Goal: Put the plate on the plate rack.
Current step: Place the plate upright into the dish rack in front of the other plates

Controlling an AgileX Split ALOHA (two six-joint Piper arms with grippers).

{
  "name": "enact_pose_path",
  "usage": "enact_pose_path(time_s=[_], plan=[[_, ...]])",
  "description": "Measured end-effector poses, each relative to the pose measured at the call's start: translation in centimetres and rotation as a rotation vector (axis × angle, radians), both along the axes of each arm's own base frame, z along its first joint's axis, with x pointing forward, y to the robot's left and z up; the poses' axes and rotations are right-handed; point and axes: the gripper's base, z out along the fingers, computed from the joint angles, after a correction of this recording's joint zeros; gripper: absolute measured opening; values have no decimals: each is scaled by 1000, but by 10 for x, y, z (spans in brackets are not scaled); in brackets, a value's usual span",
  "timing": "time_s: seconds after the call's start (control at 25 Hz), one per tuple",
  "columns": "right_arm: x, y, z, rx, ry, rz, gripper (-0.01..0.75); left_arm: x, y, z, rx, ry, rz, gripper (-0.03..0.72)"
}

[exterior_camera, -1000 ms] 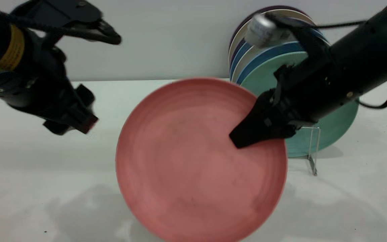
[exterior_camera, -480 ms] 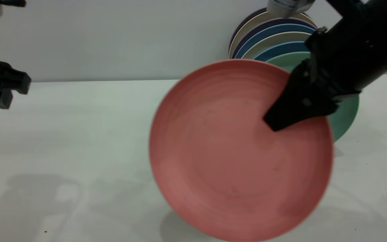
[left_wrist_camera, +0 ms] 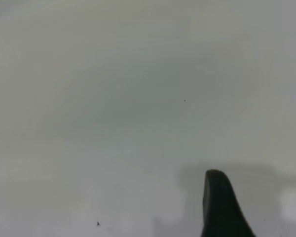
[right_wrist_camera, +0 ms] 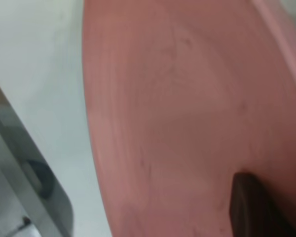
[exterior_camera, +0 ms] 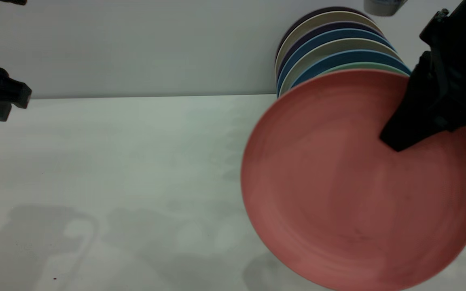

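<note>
The salmon-pink plate point(exterior_camera: 350, 190) hangs tilted above the table at the right, its face toward the exterior camera. My right gripper point(exterior_camera: 397, 139) is shut on its upper right rim, with one dark finger point(right_wrist_camera: 246, 205) lying across the plate's face point(right_wrist_camera: 177, 113). The plate rack is hidden behind the plate. My left gripper point(exterior_camera: 0, 99) is at the far left edge, away from the plate. In the left wrist view its fingers point(left_wrist_camera: 218, 207) stand wide apart over bare table with nothing between them.
A row of upright plates point(exterior_camera: 330, 44), blue, cream and dark, stands at the back right against the wall; a teal-green plate's rim point(exterior_camera: 362, 66) shows just behind the pink one. The white table point(exterior_camera: 115, 161) spreads left and centre. A grey metal piece point(right_wrist_camera: 19, 168) shows beside the plate in the right wrist view.
The right arm has carried the pink plate to the right, so that it covers the teal-green plate and the rack. The left arm has pulled back to the far left edge.
</note>
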Motion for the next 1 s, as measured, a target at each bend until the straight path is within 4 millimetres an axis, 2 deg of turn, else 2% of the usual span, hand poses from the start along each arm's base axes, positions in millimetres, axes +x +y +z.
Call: enact_pose_path(time_s=[0.16, 0.4, 0.6, 1.0], plan=[[-7, 6, 2, -92, -38, 66, 94, 1, 0, -8, -6, 21, 15, 431], [-6, 14, 15, -245, -108, 100, 94, 2, -1, -12, -6, 36, 18, 431], [-3, 24, 31, -371, -234, 152, 94, 2, -1, -12, -5, 35, 19, 431], [0, 35, 44, -540, -477, 211, 94, 2, -1, -12, -4, 36, 19, 431]])
